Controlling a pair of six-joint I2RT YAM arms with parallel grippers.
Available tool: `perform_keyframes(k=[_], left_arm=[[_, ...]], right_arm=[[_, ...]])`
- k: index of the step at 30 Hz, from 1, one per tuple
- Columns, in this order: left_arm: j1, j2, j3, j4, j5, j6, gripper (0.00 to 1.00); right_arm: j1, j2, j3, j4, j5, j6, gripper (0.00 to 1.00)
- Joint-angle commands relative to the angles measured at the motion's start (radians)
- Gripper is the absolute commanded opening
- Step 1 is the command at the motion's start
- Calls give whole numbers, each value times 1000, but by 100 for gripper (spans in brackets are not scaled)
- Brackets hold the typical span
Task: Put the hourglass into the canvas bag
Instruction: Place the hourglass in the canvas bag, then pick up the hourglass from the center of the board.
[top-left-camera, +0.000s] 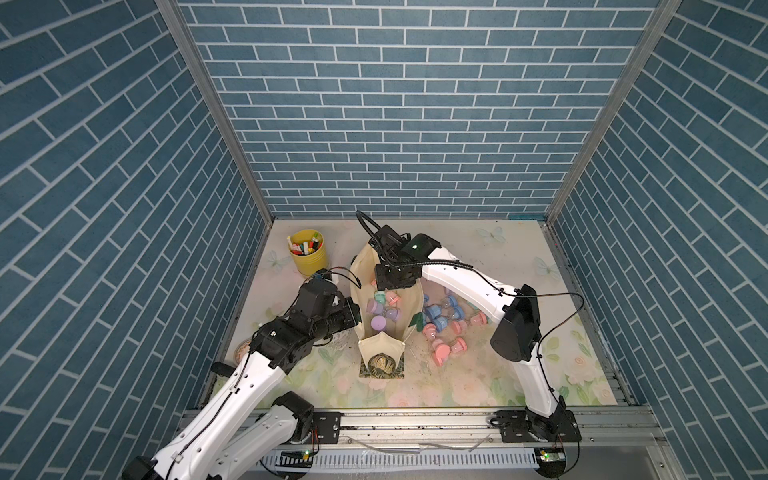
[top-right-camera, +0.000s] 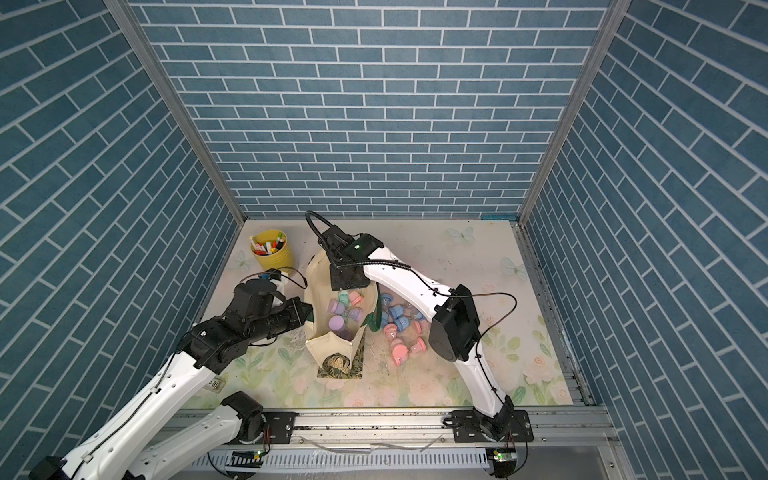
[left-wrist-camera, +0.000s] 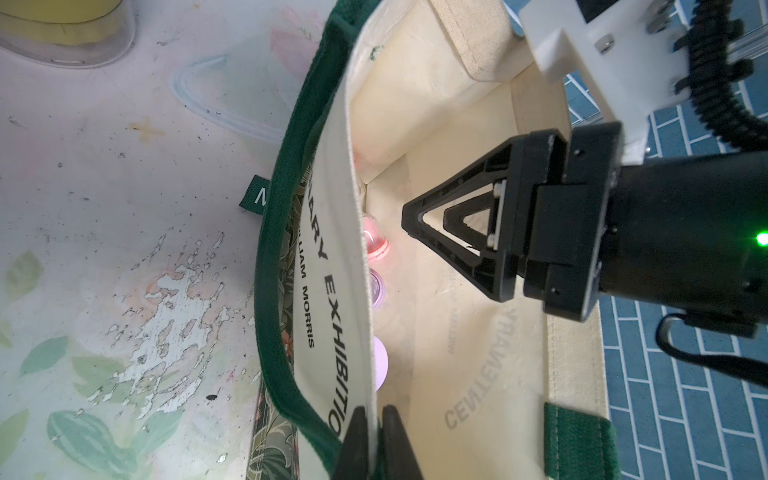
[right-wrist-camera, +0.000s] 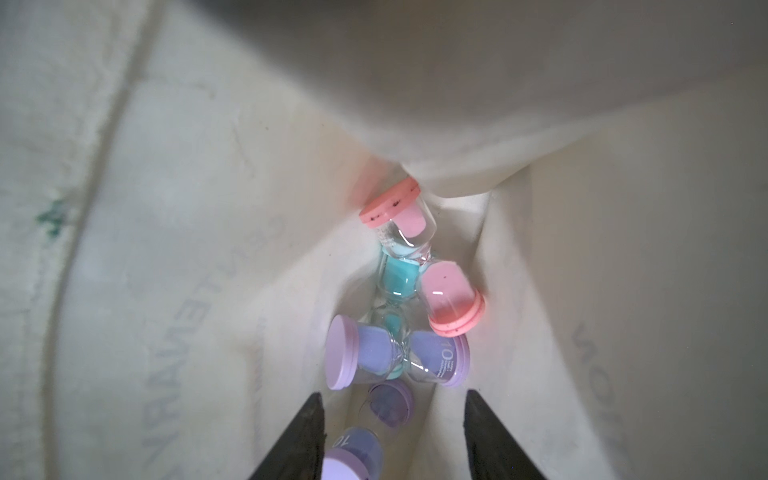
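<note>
The cream canvas bag (top-left-camera: 380, 347) (top-right-camera: 328, 345) stands open mid-table. My left gripper (left-wrist-camera: 374, 409) (top-left-camera: 357, 316) is shut on the bag's left rim (left-wrist-camera: 332, 208), holding the mouth apart. My right gripper (right-wrist-camera: 392, 397) (left-wrist-camera: 415, 224) hangs open inside the mouth with nothing between its fingers. Below it, on the bag's floor, a pink hourglass (right-wrist-camera: 451, 303) lies across a teal one (right-wrist-camera: 399, 280). Two purple hourglasses (right-wrist-camera: 345, 353) lie nearer the fingers. In a top view the hourglasses in the bag (top-left-camera: 384, 309) show below the right wrist.
Several blue hourglasses (top-left-camera: 440, 316) and pink hourglasses (top-left-camera: 446, 349) lie loose on the table to the right of the bag, under the right arm. A yellow cup of pens (top-left-camera: 307, 253) (top-right-camera: 272, 251) stands at the back left. Brick-pattern walls enclose three sides.
</note>
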Motion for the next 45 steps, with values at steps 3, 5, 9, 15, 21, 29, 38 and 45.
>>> perform_keyframes(k=[3, 5, 9, 15, 21, 29, 38, 45], left_arm=[[3, 4, -11, 7, 7, 8, 0], [3, 6, -12, 7, 9, 7, 0], [3, 9, -9, 9, 9, 8, 0], [3, 9, -13, 4, 10, 11, 0], [3, 10, -8, 4, 9, 14, 0], [3, 14, -13, 9, 13, 17, 0], [3, 15, -20, 13, 19, 18, 0], [3, 18, -12, 12, 21, 19, 0]], right_arm=[[12, -93, 28, -56, 71, -9, 54], [19, -134, 27, -63, 104, -21, 54], [20, -243, -28, -65, 193, -36, 52], [12, -440, -220, -50, 380, -41, 53], [-102, -607, -470, -52, 345, 4, 53], [-316, -776, -820, 25, 169, -69, 59], [-528, -753, -1003, 103, -56, -197, 59], [-576, -674, -1017, 136, -65, -253, 60]])
